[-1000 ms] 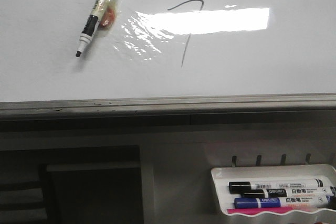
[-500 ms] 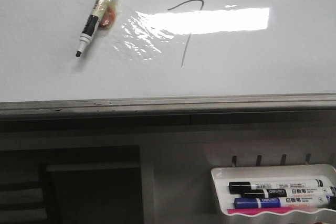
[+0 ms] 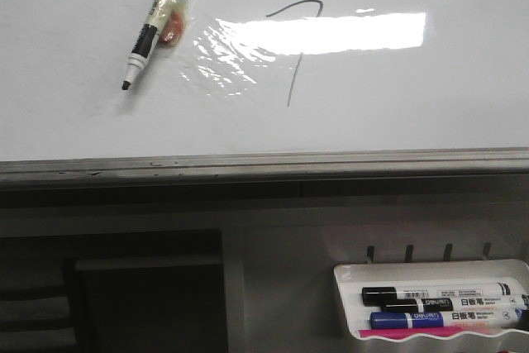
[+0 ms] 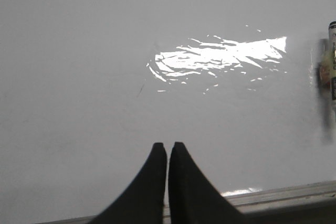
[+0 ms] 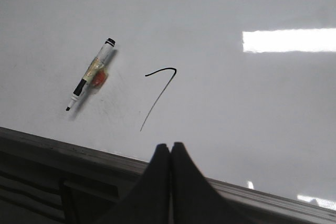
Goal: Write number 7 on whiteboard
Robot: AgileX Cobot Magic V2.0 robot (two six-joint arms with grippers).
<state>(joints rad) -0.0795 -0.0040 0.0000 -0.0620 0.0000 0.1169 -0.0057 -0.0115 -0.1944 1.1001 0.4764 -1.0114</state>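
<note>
Glossy whiteboard fills the scene, the number 7 drawn on it just ahead of the right gripper, whose tips press together empty. Left of the 7 lies a taped marker, uncapped. Left gripper tips nearly meet, holding nothing
</note>
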